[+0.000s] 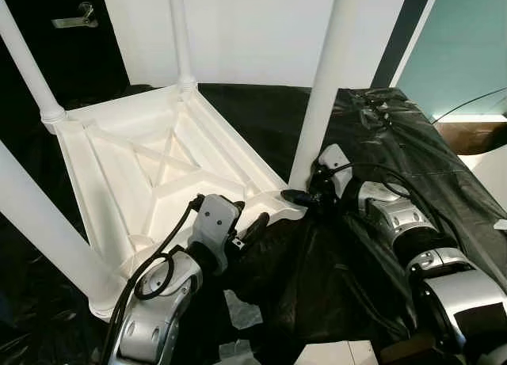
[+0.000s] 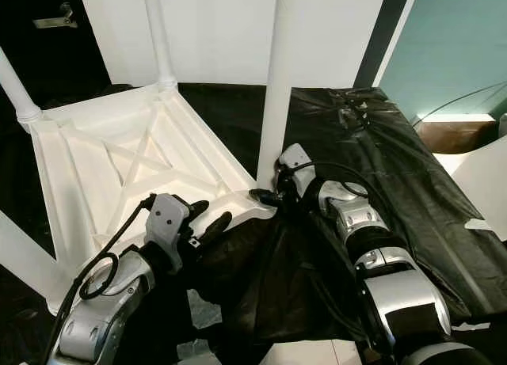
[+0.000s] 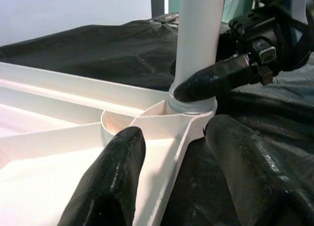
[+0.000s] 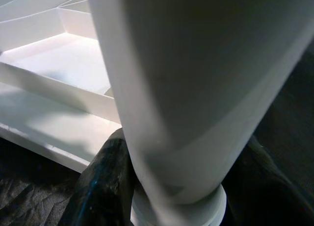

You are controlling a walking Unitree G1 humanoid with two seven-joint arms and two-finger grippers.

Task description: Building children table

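A white plastic children's table (image 1: 158,167) lies upside down on black sheeting, its legs pointing up. The near-right leg (image 1: 321,104) stands in the corner socket (image 3: 189,108). My right gripper (image 1: 305,197) is shut around the base of this leg, with one black finger on each side of it (image 4: 103,187). My left gripper (image 2: 207,216) is open at the same corner and straddles the table's rim (image 3: 171,157). One finger (image 3: 113,177) is inside the frame and the other is outside, over the sheeting.
Black plastic sheeting (image 1: 380,143) covers the work table around the children's table. Three more legs stand up, at the far left (image 1: 28,64), far middle (image 1: 178,32) and near left (image 1: 40,222). White scraps (image 1: 242,313) lie by my left arm. A door handle (image 1: 75,18) is at the back left.
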